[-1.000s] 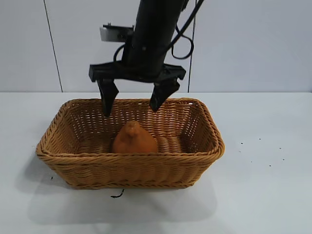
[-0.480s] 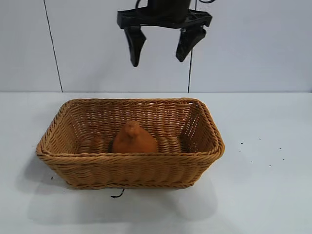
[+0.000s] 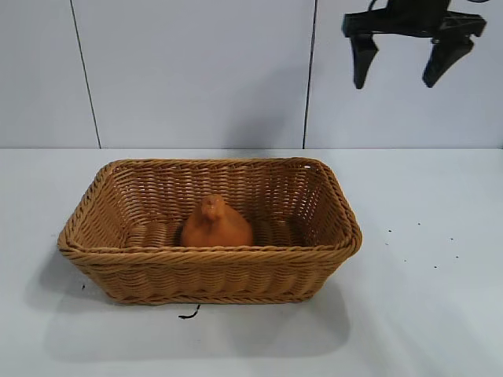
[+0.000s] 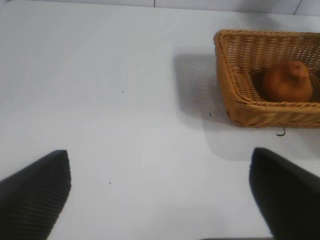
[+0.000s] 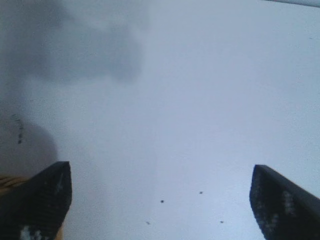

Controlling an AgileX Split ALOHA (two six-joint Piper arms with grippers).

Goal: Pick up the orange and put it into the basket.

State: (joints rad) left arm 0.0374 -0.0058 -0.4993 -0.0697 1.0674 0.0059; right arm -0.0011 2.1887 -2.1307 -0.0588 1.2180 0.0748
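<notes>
White table had a few dark specks; knobby orange-brown orange sat inside the tan wicker basket. Right gripper hung empty above (fingers spread); left gripper was spread too.

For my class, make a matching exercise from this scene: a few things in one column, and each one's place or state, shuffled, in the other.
Things:
1. orange
2. basket
3. right gripper
4. left gripper

Places or states:
A. open, high above the table, right of the basket
B. standing on the white table
C. lying inside the basket
D. open, high over bare table, left of the basket

Pairs: 1-C, 2-B, 3-A, 4-D
</notes>
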